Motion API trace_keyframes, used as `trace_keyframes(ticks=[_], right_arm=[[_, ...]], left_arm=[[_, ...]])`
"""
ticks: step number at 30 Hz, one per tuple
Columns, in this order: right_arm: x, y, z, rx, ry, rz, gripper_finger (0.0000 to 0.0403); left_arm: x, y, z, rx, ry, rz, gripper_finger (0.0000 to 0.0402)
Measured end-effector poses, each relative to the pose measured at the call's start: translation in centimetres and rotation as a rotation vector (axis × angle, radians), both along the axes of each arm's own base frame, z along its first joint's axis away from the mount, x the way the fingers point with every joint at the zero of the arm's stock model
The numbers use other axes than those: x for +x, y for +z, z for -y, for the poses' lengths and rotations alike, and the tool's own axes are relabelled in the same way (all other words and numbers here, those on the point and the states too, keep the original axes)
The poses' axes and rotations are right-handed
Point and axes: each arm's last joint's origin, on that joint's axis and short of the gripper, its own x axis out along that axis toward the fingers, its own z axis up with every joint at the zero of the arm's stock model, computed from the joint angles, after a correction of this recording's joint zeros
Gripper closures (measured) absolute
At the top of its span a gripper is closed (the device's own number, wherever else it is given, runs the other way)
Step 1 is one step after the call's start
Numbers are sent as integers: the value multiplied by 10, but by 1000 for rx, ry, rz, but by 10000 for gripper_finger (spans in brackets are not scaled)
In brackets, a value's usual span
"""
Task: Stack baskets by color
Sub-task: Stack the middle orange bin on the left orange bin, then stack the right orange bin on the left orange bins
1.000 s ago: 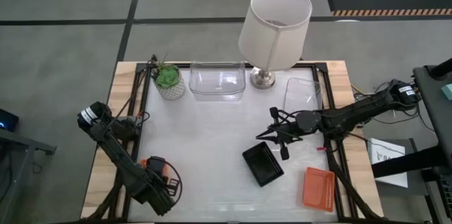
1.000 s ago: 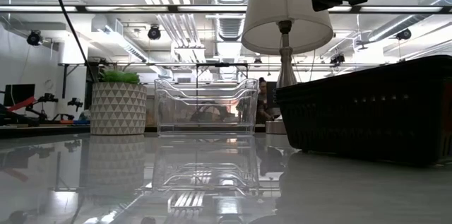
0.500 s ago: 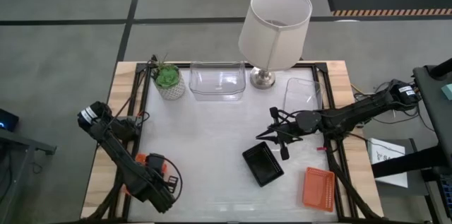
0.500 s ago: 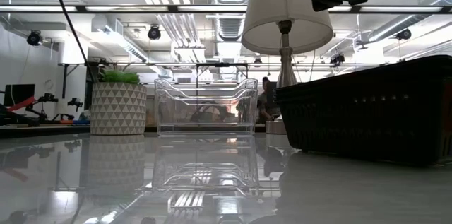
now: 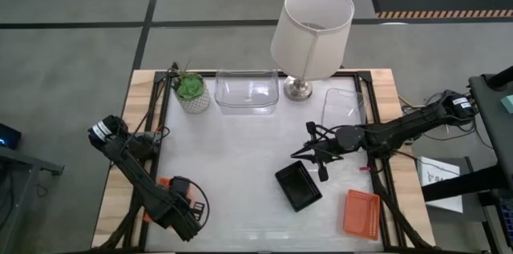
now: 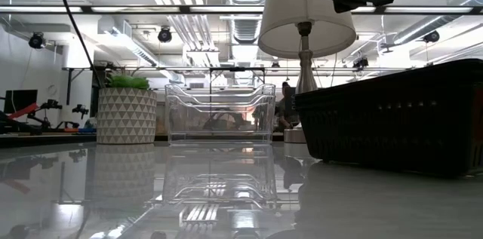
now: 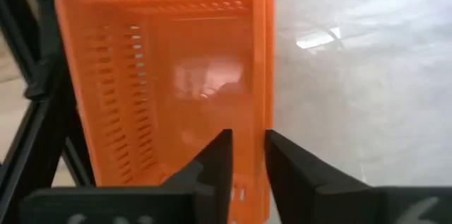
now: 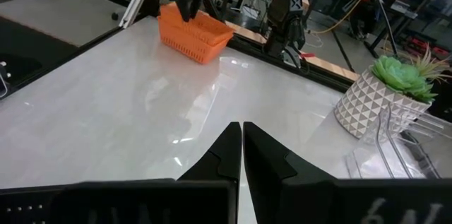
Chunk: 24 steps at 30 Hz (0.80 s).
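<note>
An orange mesh basket [image 7: 162,75] rests on its base at the table's near left corner [image 5: 163,183]; a second rim shows along its side. My left gripper [image 7: 247,136] points down over it, fingers a little apart, one on each side of its long side wall. A black basket [image 5: 298,186] sits right of centre, and another orange basket [image 5: 361,214] lies near the right front corner. Clear baskets [image 5: 247,92] stand nested at the far edge, and a further clear one [image 5: 343,108] lies at the right. My right gripper [image 5: 321,156] hovers shut above the table by the black basket. My left gripper comes from above, pointing down. It has one finger [image 7: 219,160] inside the orange basket and the other outside its long side wall [image 7: 267,104]. I cannot tell whether the fingers touch that wall. The basket rests flat on the table.
A white lamp [image 5: 311,26] and a potted green plant [image 5: 191,90] stand along the far edge beside the clear baskets. A black frame [image 5: 164,118] runs along the table's sides. The middle of the white tabletop [image 5: 240,158] is open.
</note>
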Motion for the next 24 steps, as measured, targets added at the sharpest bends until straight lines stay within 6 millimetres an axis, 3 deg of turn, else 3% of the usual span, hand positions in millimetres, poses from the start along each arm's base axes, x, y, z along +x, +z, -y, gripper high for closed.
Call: trace_keyframes(ticks=[7, 10, 16, 20, 24], right_arm=[[0, -1, 0, 4, -2, -15, 394], [0, -1, 0, 4, -2, -15, 394], [0, -1, 0, 4, -2, -15, 394], [0, -1, 0, 9, -4, -15, 394], [0, -1, 0, 36, -10, -13, 394]], left_arm=[[1, 13, 0, -54, -84, 50, 261], [2, 23, -4, 1, -172, 176, 251], [23, 49, -11, 358, -646, 703, 268], [40, 61, -21, 537, -924, 861, 293], [54, 53, -34, 585, -1195, 975, 326]])
